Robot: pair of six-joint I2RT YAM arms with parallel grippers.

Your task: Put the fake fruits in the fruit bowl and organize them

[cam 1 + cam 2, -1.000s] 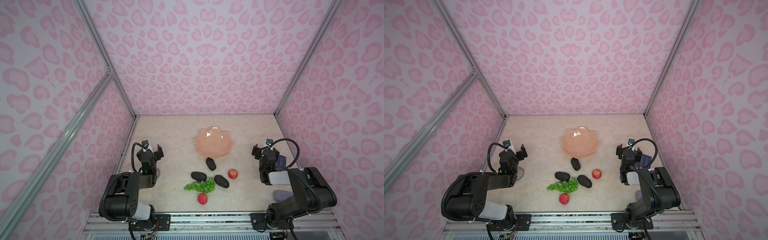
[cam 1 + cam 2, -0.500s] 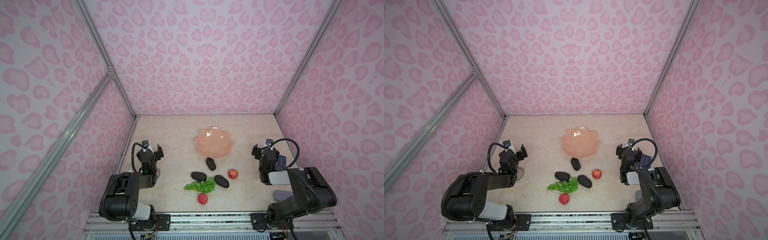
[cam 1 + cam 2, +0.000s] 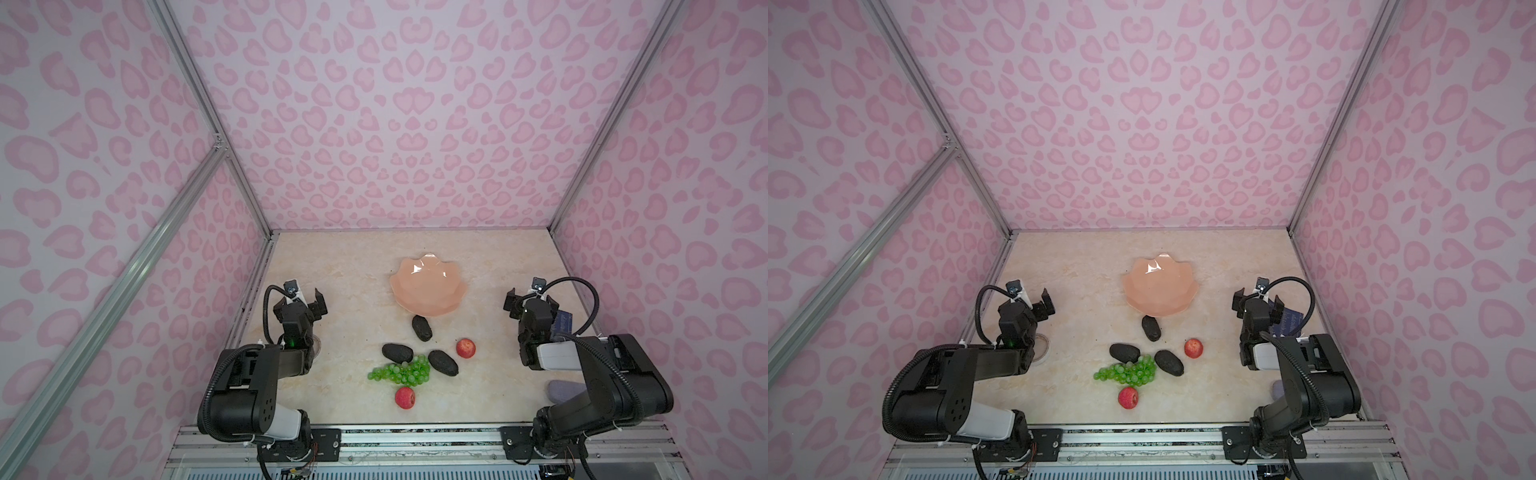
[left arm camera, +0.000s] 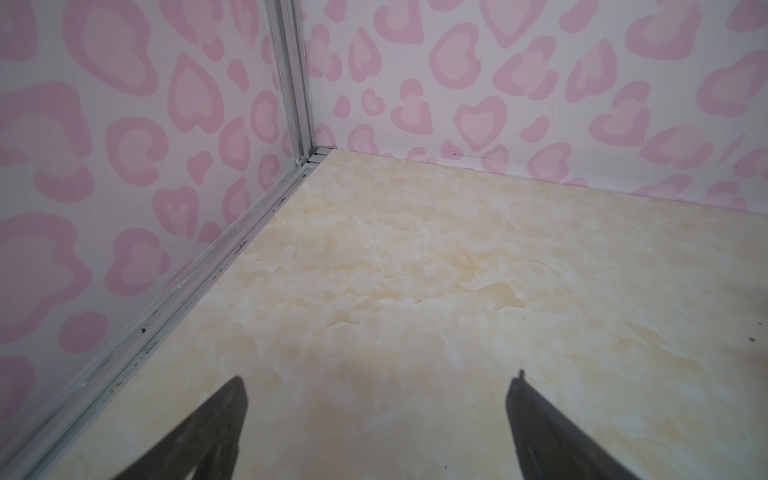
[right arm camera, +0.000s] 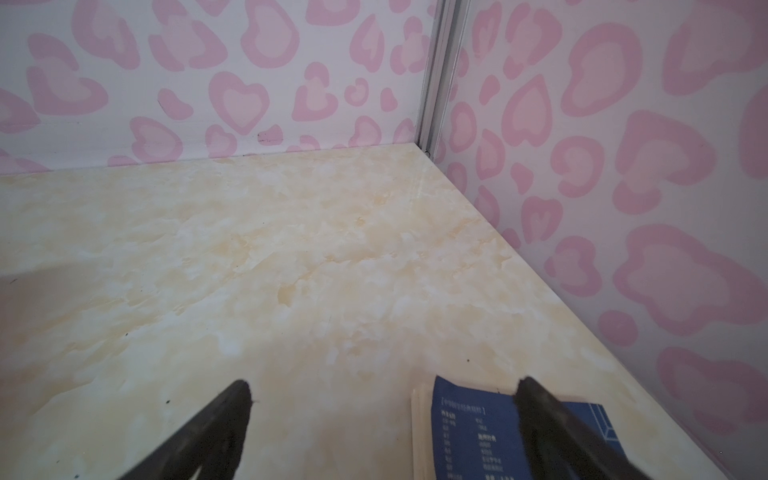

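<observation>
Nothing is seen to have moved since the earlier frames: both arms and every fruit are found where they were. The left pincer is held spread wide above the left side of the counter, and nothing is gripped; only bare marbled surface is shown between its dark fingers in the left wrist view. The right pincer is likewise held wide apart and empty near the right wall, and in the right wrist view one finger is seen over the dark blue booklet. The fruit bowl is set toward the back middle of the counter, and no fruit is held in it. All six fruits are laid on the counter in front of it, between the two arms. The black oval nearest the bowl is placed just before the near rim; whether it touches cannot be told. Closer to the front, the left black oval and the right black oval are set at either side of the grapes, right against the bunch. The far apple is found just right of the right black oval, and the near apple just in front of the grapes. A clear disc is partly hidden by the left arm, and a lilac-grey pad by the right arm.
</observation>
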